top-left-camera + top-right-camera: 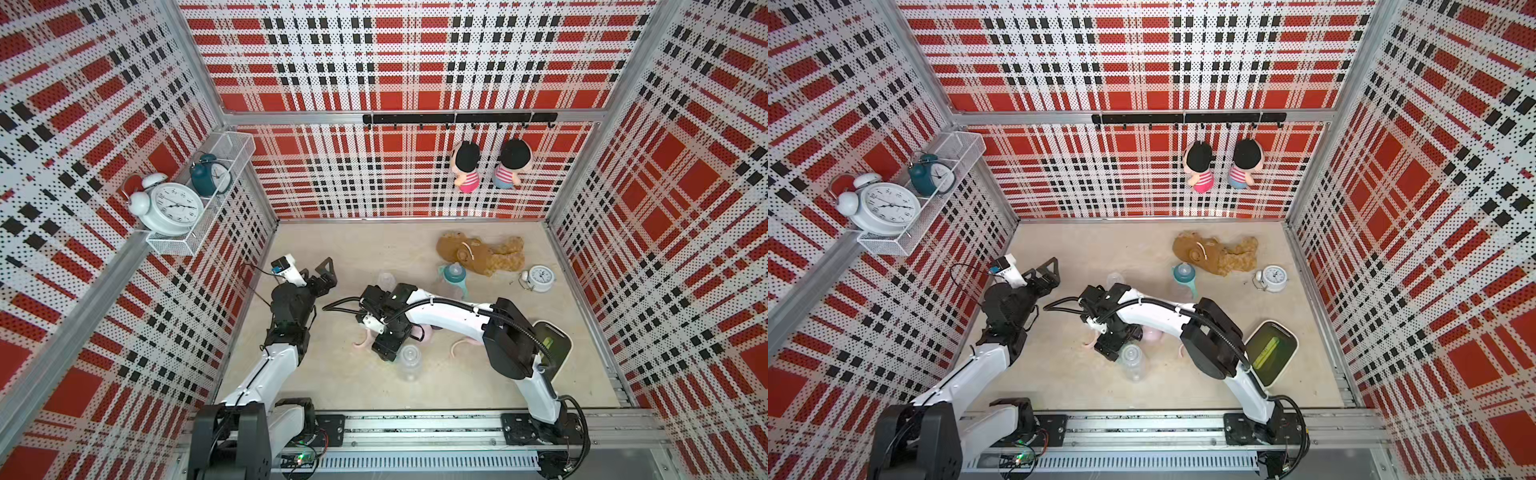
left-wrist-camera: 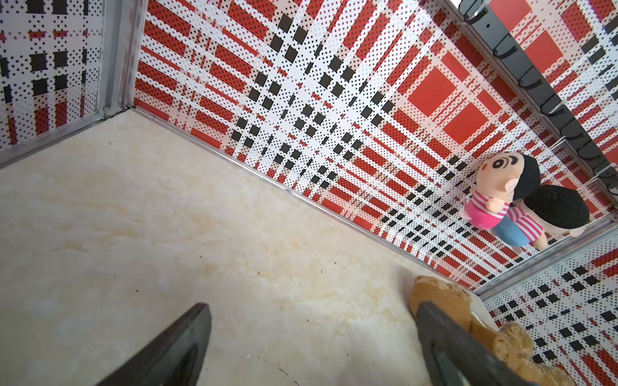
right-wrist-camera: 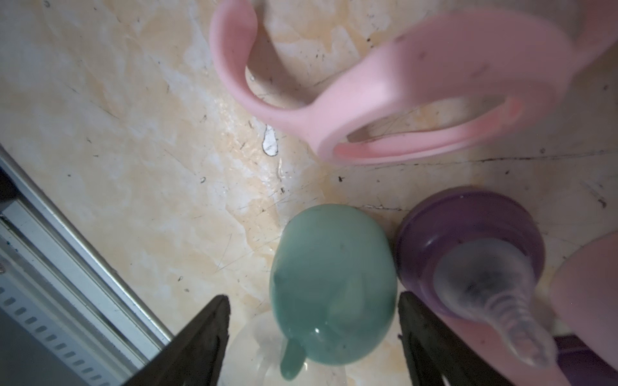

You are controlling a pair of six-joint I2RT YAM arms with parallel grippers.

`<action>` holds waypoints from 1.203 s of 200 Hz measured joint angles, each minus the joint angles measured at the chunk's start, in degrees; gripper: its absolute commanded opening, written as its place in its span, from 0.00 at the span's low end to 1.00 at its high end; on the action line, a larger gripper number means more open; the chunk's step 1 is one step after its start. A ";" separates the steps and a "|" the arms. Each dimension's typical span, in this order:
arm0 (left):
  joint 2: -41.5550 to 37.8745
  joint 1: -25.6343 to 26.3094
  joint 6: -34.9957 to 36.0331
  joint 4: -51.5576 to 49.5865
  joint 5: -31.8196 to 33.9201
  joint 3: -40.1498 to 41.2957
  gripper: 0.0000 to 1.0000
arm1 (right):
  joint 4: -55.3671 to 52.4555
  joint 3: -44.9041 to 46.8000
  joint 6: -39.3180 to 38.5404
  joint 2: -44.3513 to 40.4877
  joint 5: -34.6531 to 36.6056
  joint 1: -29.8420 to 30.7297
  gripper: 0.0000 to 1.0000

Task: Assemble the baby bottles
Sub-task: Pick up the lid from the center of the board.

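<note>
Straddling the mint cap (image 3: 331, 277) on the tabletop (image 3: 133, 133), right gripper (image 3: 313, 299) fingers spread, unclamped — adjacent clear bottle (image 1: 410, 362) upright, mouth up; left gripper (image 2: 311, 307) fingers spread, empty.

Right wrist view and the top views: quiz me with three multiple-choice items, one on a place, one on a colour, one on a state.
1. Where is the teal-collared bottle?
A) in the wire basket
B) next to the brown teddy bear
C) on the scale

2. In the right wrist view, what colour is the teat collar?
A) yellow
B) black
C) purple

3. How is the left pincer?
A) open, holding nothing
B) shut, holding nothing
C) out of every view

Key:
1 B, both top views show it on the table by the bear.
2 C, the ring around the clear teat is purple.
3 A, the left wrist view shows its fingers wide apart with nothing between them.
</note>
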State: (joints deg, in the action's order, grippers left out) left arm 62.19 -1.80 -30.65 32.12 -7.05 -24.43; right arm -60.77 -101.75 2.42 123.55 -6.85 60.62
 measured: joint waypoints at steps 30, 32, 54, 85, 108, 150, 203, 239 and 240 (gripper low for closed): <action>0.00 -0.07 0.00 -0.02 0.00 0.00 0.98 | 1.01 0.31 0.04 0.92 0.04 0.13 0.81; 0.00 -0.04 0.00 0.00 0.00 0.00 0.98 | 1.03 0.33 0.07 0.96 0.04 0.13 0.81; 0.00 -0.07 -0.02 -0.02 -0.02 0.00 0.98 | 1.31 0.50 0.09 1.92 0.44 0.20 0.81; 0.00 -0.07 -0.02 0.00 -0.02 0.00 0.98 | 1.81 0.85 0.17 3.13 0.92 0.31 0.81; 0.00 -0.07 -0.02 0.00 -0.04 0.00 0.98 | 2.16 1.25 0.22 3.45 1.36 0.42 0.81; 0.00 -0.07 -0.02 0.00 -0.04 0.00 0.98 | 2.64 1.40 0.31 3.45 2.54 0.46 0.76; 0.09 -0.07 -0.39 0.02 -0.33 0.00 0.98 | 5.29 2.10 0.24 3.30 2.60 0.44 0.72; 0.09 -0.07 -0.61 0.02 -0.55 0.00 0.98 | 6.36 2.14 0.20 2.95 2.84 0.46 0.70; 0.09 -0.07 -0.61 0.02 -0.55 0.00 0.98 | 6.36 2.14 0.20 2.95 2.84 0.46 0.70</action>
State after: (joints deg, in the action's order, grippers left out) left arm 62.28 -1.87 -31.27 32.14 -7.60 -24.43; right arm -54.41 -99.61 2.61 126.50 -4.01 61.08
